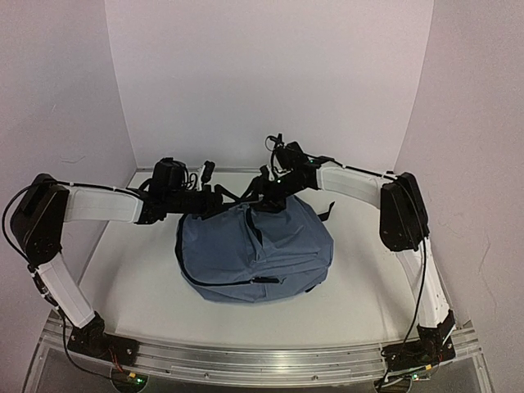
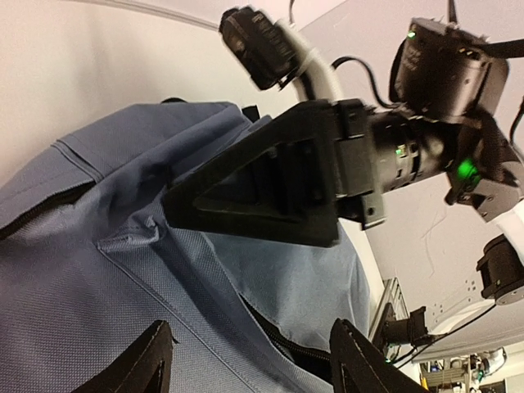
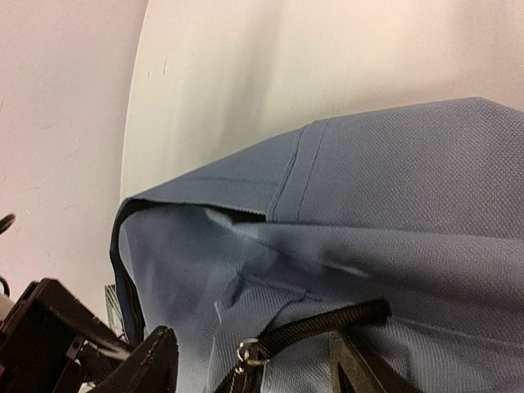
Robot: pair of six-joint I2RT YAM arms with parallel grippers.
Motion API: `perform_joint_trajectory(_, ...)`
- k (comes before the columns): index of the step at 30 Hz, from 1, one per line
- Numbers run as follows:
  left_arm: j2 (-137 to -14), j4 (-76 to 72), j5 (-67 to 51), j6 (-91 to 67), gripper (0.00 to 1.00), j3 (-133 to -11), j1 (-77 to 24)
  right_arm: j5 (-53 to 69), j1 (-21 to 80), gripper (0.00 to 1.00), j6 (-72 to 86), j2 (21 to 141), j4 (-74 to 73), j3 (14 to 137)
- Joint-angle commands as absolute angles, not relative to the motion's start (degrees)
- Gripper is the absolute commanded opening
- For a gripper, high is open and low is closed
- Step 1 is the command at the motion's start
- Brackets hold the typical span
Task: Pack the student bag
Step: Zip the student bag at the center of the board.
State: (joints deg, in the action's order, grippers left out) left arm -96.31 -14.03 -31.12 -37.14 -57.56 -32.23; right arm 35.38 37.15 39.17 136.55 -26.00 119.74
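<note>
Left gripper: we see the left gripper [image 2: 255, 368] with its two black fingers spread well apart. Only blue cloth lies beyond the gap, and it has hold of nothing.
Right gripper: the right gripper [image 3: 258, 368] is spread just as wide. A small metal-ringed zip pull [image 3: 248, 352] and a black toothed zipper track [image 3: 327, 321] sit in the gap, but we see neither finger pressing on them.
Where the two meet: both tools hang at the far top edge of the bag, close together. From the left wrist, the right one's black finger reaches across just above the cloth.
Bag: the soft slate-blue fabric student bag [image 1: 254, 250] lies slumped on the white table [image 1: 131, 278] between the arms. Its rounded top points toward the far wall and a black strap [image 1: 327, 211] trails out at the far right.
Opening: from the right wrist we see a fabric edge standing away from a paler inner layer, so the mouth gapes a little at that end. Overhead, a dark zip line runs down the front.
Done, as we judge it: the bag bulges as if filled, and we see no books or other loose things outside it in any view. Loading may be over, though the inside is hidden from us.
Left, as we judge it: the zipper is not run fully shut, so closing the mouth looks like the remaining work.
Next need: one tool should take the pull while the other steadies the cloth.
</note>
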Motion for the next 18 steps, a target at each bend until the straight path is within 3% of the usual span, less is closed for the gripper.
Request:
perform_joint_trajectory(1, -92.2, -15.5, -27.8, -37.4, 0.66, -55.8, -32.0, 35.1, 36.9, 0.58, 44.6, 140.5, -21.7, 122.9)
perform_joint_trajectory(5, -91.1, -14.8, -27.1, -37.4, 0.66, -55.2, -32.0, 35.2, 37.0, 0.51, 45.5, 142.7, -20.9, 125.3)
perform_joint_trajectory(11, -90.5, -13.4, -26.2, -37.0, 0.66, -55.0, -32.0, 36.4, 36.9, 0.47, 47.1, 145.0, -19.5, 126.3)
perform_joint_trajectory(18, -90.6, -13.0, -25.7, -36.7, 0.66, -54.7, -32.0, 42.8, 37.1, 0.20, 47.2, 143.8, -15.5, 126.1)
